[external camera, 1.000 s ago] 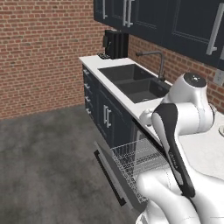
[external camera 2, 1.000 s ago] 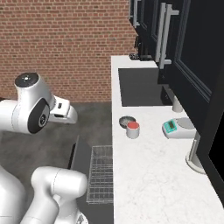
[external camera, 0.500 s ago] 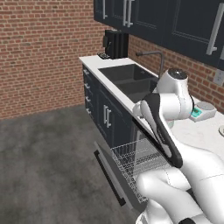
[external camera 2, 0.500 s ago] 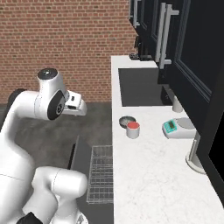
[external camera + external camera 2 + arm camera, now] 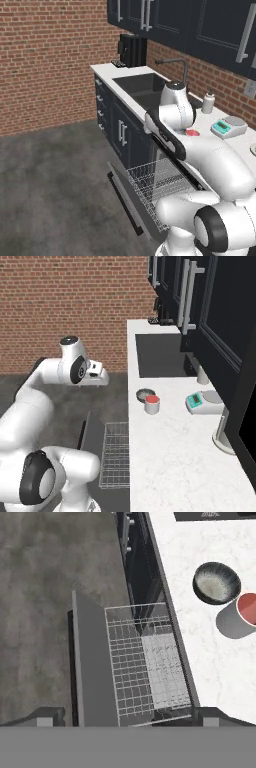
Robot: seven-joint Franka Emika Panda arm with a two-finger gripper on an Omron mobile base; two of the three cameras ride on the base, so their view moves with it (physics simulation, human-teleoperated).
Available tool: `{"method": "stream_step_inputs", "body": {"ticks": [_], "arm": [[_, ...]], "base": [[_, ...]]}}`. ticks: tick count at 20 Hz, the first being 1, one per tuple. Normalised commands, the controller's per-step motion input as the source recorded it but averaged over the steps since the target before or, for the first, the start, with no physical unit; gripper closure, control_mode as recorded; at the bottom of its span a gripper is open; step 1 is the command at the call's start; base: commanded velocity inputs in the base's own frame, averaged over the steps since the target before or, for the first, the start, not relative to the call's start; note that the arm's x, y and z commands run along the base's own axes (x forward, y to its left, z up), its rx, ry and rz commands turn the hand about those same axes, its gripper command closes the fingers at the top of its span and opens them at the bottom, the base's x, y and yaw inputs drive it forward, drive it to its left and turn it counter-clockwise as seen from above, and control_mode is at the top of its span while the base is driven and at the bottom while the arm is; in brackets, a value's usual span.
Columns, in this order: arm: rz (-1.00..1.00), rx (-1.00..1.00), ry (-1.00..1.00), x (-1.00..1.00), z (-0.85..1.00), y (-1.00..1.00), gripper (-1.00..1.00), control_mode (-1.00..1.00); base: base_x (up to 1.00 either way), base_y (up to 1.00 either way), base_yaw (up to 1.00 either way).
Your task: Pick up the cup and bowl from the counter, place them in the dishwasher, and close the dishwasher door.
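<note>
From the left base view, the arm rises from the lower right and bends over the counter (image 5: 150, 107) edge, its hand end hidden behind its own white links, so the fingers cannot be read here; a sliver of the cup's (image 5: 192, 133) pink-red inside peeks out just past the arm on the worktop, on the far side of it from the open dishwasher (image 5: 155, 187). In the right base view the gripper (image 5: 98, 376) hangs out over the floor in front of the cabinets, level with or a little above the worktop, holding nothing; the bowl (image 5: 145, 394) and the cup (image 5: 152, 404) sit touching or nearly so on the counter, off to the hand's right and slightly nearer the base, with the counter edge between them and the hand. The hand view looks straight down: the two dark fingertips stand spread to their widest at the bottom corners, empty; directly ahead lies the dishwasher door (image 5: 90, 667) partly lowered at a slant with the wire rack pulled out over it, while the bowl (image 5: 216, 583) and the cup (image 5: 240, 616) lie far toward the upper right. I judge the coming reach must swing sideways onto the counter, the bowl being marginally the closer piece.
</note>
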Motion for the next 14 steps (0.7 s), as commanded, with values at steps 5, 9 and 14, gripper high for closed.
{"method": "stream_step_inputs", "body": {"ticks": [5,9,14], "arm": [[-0.02,-0.05,0.15,0.95,-0.36,-0.39,-1.0,-1.0],[0.0,0.0,0.11,0.85,-0.2,-0.42,-1.0,-1.0],[0.0,-0.01,0.1,0.55,-0.23,-0.29,-1.0,-1.0]], "base": [[0.0,0.0,0.0],[0.0,0.0,0.0],[0.0,0.0,0.0]]}}
